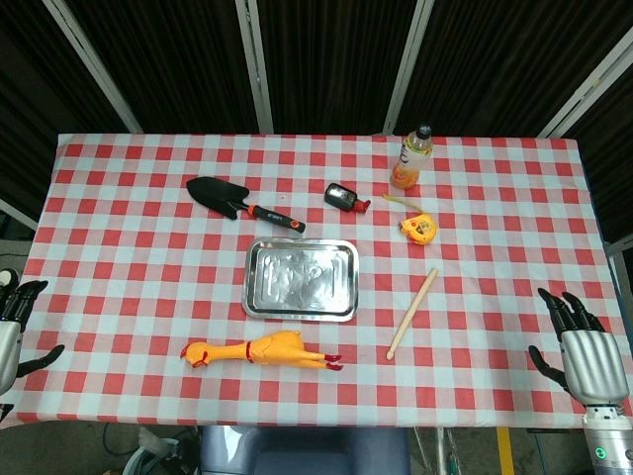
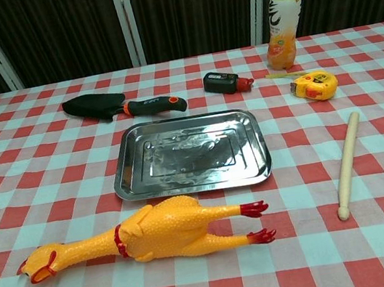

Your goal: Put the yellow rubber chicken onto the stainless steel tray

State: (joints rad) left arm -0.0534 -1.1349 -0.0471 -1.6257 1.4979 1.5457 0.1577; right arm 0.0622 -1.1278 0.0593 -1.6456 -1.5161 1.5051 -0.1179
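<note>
Both hands wait off the counter's (image 1: 119, 247) near corners, holding nothing: our left hand (image 1: 14, 332) shows only partly at the frame edge, dark fingers apart, and our right hand (image 1: 579, 346) stands with fingers spread upward. Neither appears in the chest view.

We take the stainless steel tray (image 1: 301, 280) as our landmark. It lies bare at the middle of the checked cloth. Just in front of the tray, close to its near rim but not touching it, lies the yellow rubber chicken (image 1: 259, 350) on its side. Its long axis runs crosswise, parallel to that near rim, head toward our left and red feet toward our right. Head toward the left hand, feet toward the right, the body sits slightly left of the tray's centre, so we judge the left hand marginally nearer, though both are well apart from it.

Beyond the tray rest a black trowel (image 1: 242, 203) with orange trim, an orange drink bottle (image 1: 411, 158), a wooden stick (image 1: 411, 313) to the tray's right, a yellow tape measure (image 1: 419, 229) and a small black device (image 1: 343, 197). The bottle's label is too small for us to read.
</note>
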